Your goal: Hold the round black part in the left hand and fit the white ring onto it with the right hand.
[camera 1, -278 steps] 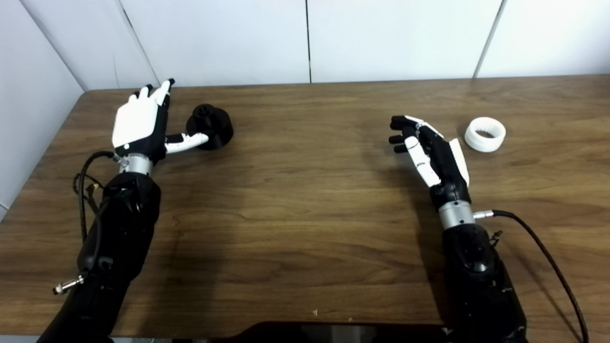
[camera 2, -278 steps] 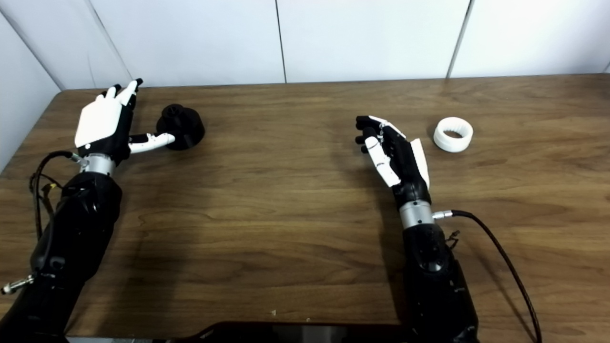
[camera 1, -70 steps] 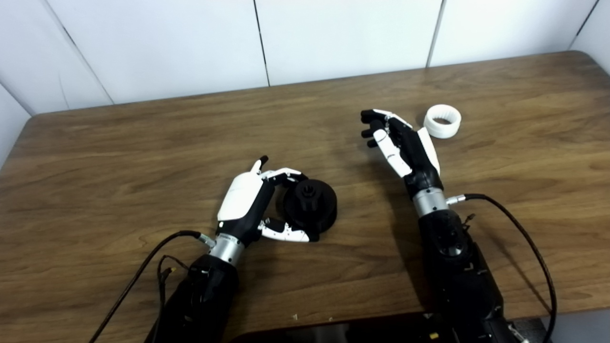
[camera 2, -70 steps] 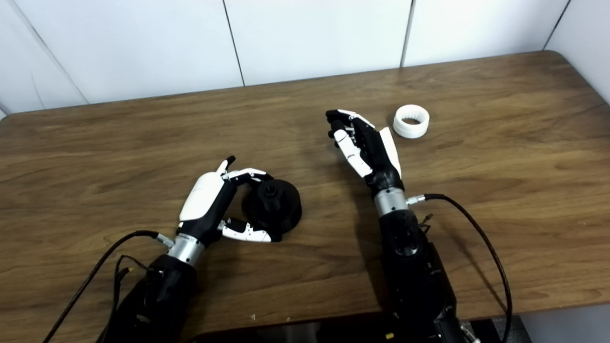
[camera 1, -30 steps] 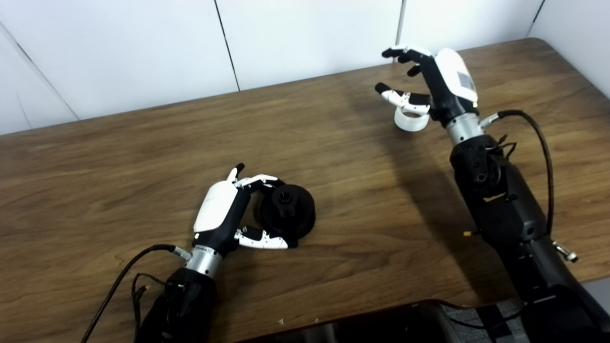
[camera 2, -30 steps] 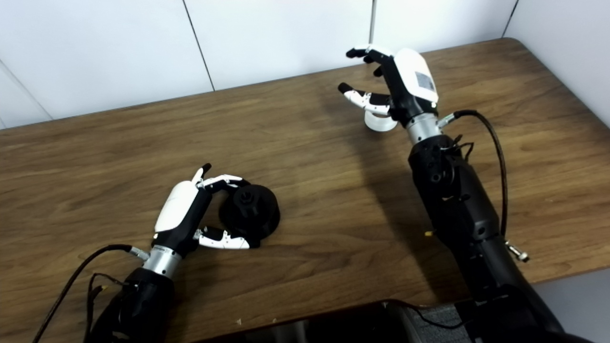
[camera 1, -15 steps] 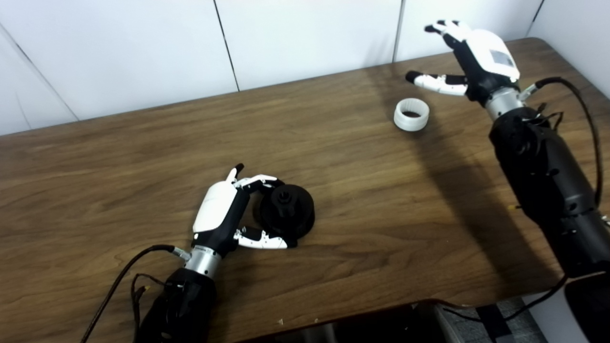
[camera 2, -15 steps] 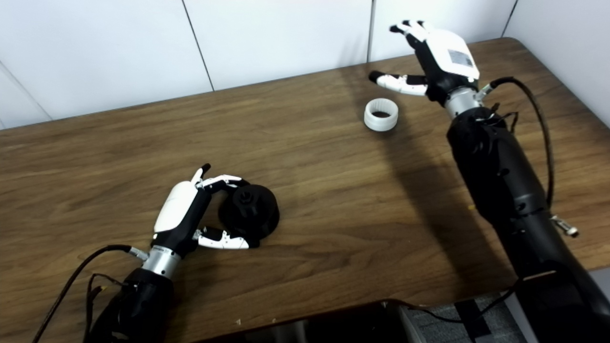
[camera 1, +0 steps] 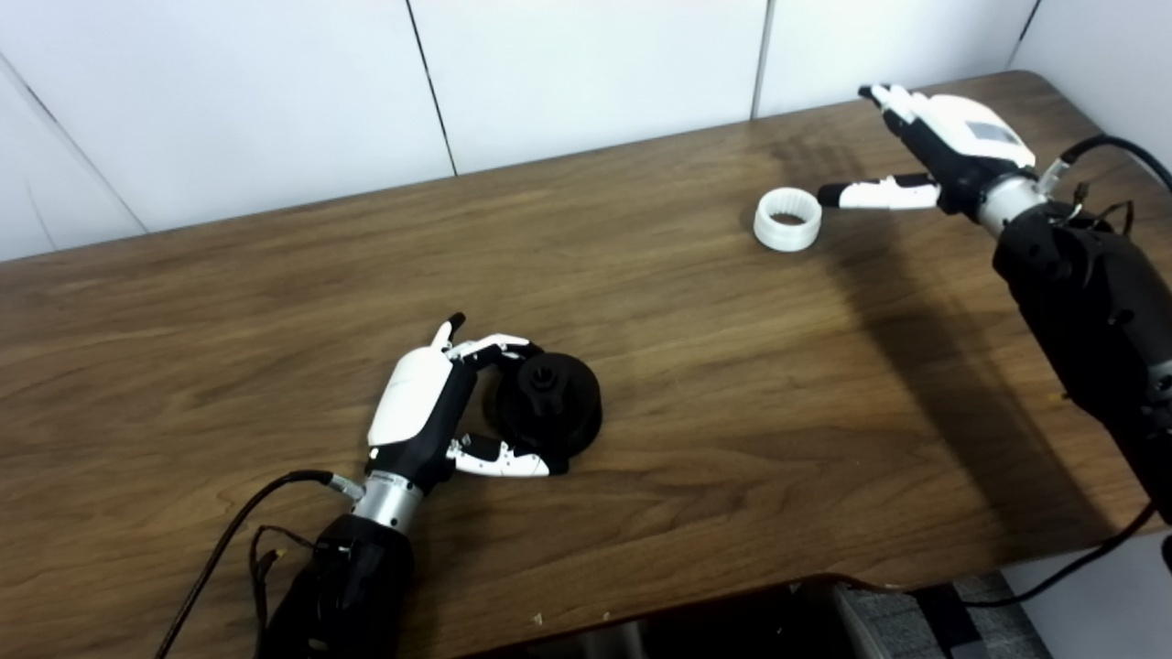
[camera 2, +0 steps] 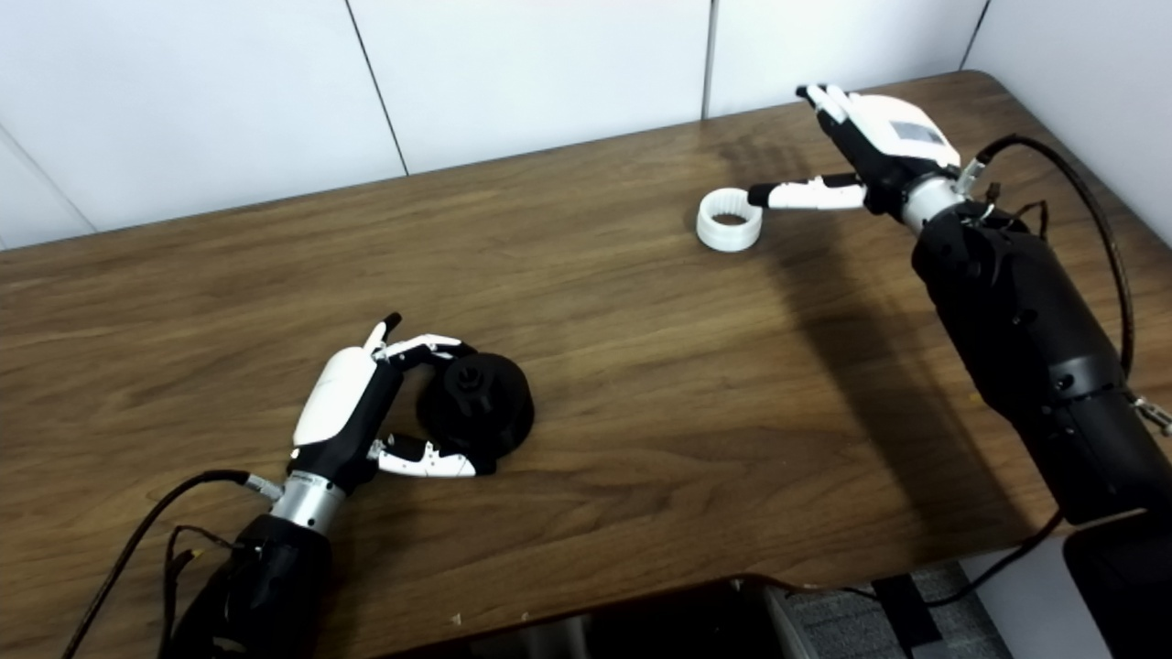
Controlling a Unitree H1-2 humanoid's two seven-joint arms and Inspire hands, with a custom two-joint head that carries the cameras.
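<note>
The round black part (camera 1: 548, 406) rests on the wooden table (camera 1: 732, 366) near its front middle, a small hub on top. My left hand (camera 1: 430, 412) is wrapped around the part's left side, thumb under the near edge and fingers (camera 1: 499, 346) curled over the far edge. The white ring (camera 1: 787, 219) lies flat at the far right of the table. My right hand (camera 1: 943, 151) hovers just right of the ring, open, its thumb pointing at the ring and almost reaching it, the other fingers stretched toward the wall.
White wall panels (camera 1: 586, 73) rise behind the table's far edge. The table's right corner and edge (camera 1: 1135, 156) lie close under my right arm. Cables trail from both forearms, one (camera 1: 247, 513) on the table by my left arm. A dark object (camera 1: 696, 622) sits at the near edge.
My right hand has come down and moved right, from high above the ring to beside it, thumb now level with the ring. The left hand and black part have stayed put.
</note>
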